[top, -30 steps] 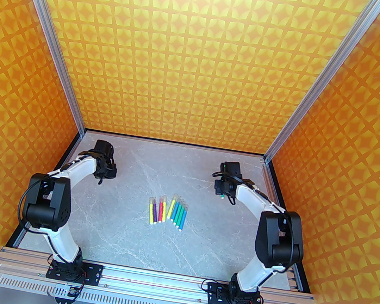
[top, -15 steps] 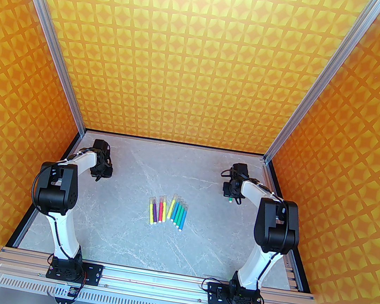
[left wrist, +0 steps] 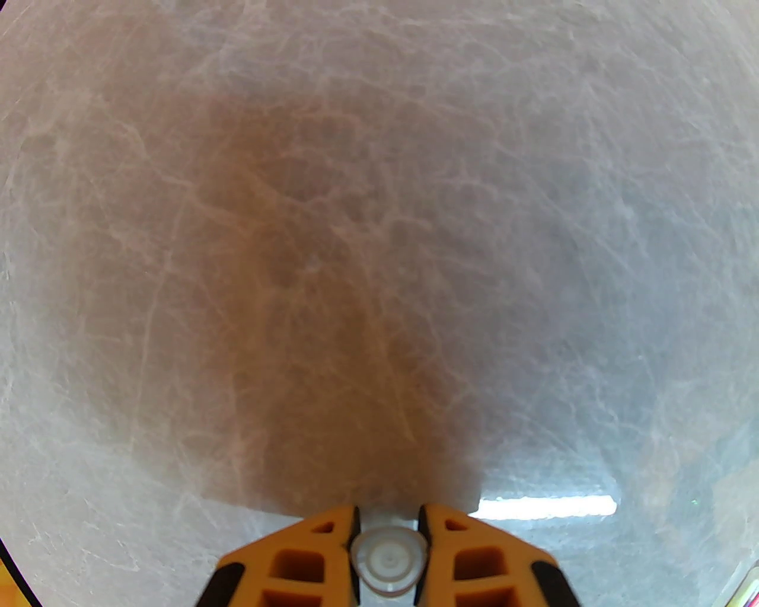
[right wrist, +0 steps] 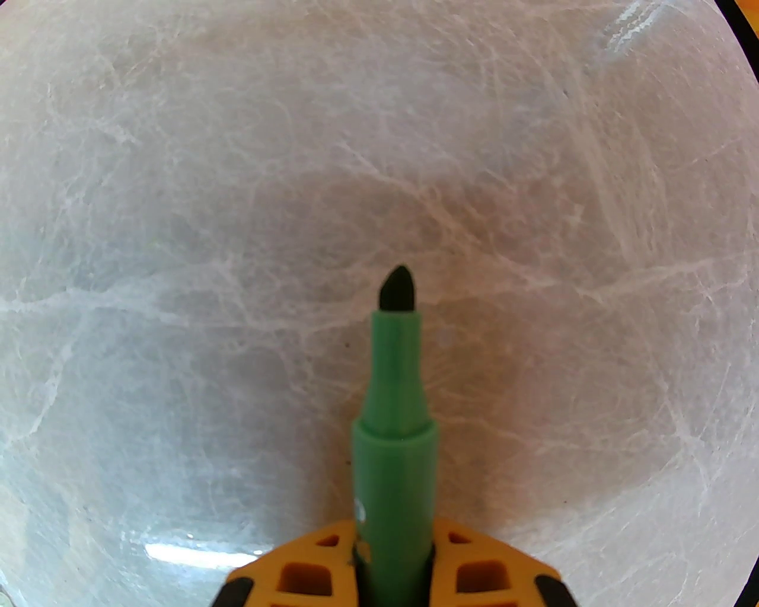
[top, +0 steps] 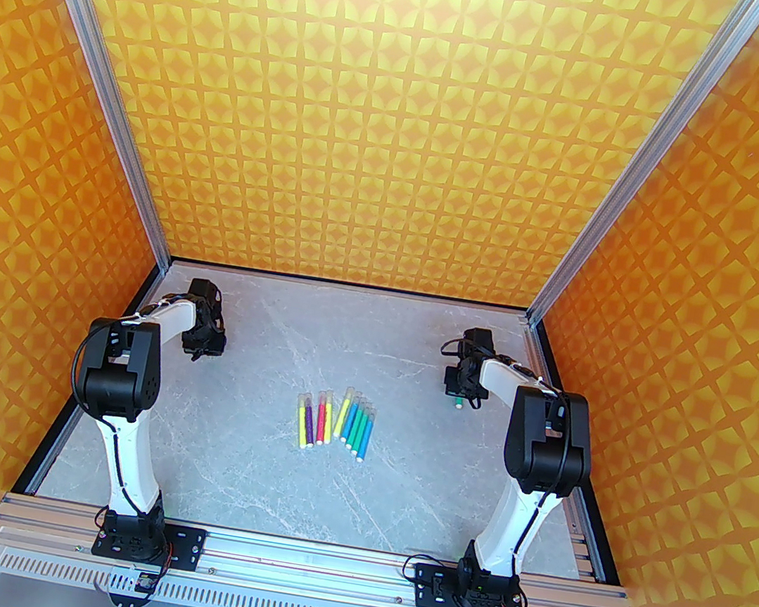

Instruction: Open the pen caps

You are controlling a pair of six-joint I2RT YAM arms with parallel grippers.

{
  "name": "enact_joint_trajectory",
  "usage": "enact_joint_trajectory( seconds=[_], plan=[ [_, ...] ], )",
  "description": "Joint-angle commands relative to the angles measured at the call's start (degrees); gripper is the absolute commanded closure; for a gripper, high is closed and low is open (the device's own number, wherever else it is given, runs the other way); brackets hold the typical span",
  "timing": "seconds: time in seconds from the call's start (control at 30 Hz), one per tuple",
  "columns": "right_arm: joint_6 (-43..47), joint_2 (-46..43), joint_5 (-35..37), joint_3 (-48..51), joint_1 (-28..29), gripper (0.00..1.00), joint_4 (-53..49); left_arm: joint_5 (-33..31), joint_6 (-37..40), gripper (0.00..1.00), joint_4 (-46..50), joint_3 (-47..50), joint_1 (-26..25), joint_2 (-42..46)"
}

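Grey marble table [top: 238, 479]: arms spread toward far left and far right corners. At table centre, row of pens [top: 335, 423], pen caps [top: 352, 396] on far ends, well apart from both grippers. Over table, right gripper [right wrist: 394, 536] clamps green pen [right wrist: 394, 409], dark tip bare, pointing tableward. Opposite, left gripper [left wrist: 388, 524] pinches loose clear cap [left wrist: 388, 560].

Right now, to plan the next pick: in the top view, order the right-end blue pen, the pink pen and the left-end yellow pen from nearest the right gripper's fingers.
From the right gripper:
1. blue pen, right end of the row.
2. pink pen, left of the middle.
3. yellow pen, left end.
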State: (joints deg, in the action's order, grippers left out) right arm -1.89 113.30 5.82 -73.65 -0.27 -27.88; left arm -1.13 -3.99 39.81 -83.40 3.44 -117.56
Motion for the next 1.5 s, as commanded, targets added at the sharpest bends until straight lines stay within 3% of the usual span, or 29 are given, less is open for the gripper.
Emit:
enact_joint_trajectory(
  seconds=[0.0, 0.4, 0.77, 0.97, 1.2, 1.3, 1.47],
  plan=[
    [-1.19, 1.83, -1.68, -1.24, -0.65, 0.88, -0.96, -0.61, 0.67, 0.86, 1.42, -1.14, 0.51, -1.52],
    [-1.21, 1.43, -2.93, -1.32, -0.87, 0.76, -1.48, -0.24, 0.06, 0.62, -0.57, 0.76, 0.49, -0.53],
    [-0.93, 0.91, -4.03, -1.50, -0.87, 0.73, -2.09, 1.73, -0.80, 0.58, -2.31, 3.43, 0.49, 2.64],
    [-0.21, -1.44, -3.09, -1.60, -0.87, 0.65, -3.45, 4.08, -1.27, 0.47, -3.65, 5.17, 0.51, 7.36],
    [0.22, -7.16, -5.24, -0.84, -0.83, 0.54, -4.90, 7.57, -2.00, 0.42, -6.10, 8.55, 0.32, 14.11],
    [-0.04, -9.31, -6.38, -0.45, -0.65, 0.53, -5.76, 9.24, -2.25, 0.32, -8.88, 11.63, 0.13, 17.66],
    [-1.73, -13.70, -8.37, 0.93, 1.42, 0.51, -7.20, 12.01, -2.99, 0.28, -14.71, 18.39, -0.99, 24.68]
  ],
)
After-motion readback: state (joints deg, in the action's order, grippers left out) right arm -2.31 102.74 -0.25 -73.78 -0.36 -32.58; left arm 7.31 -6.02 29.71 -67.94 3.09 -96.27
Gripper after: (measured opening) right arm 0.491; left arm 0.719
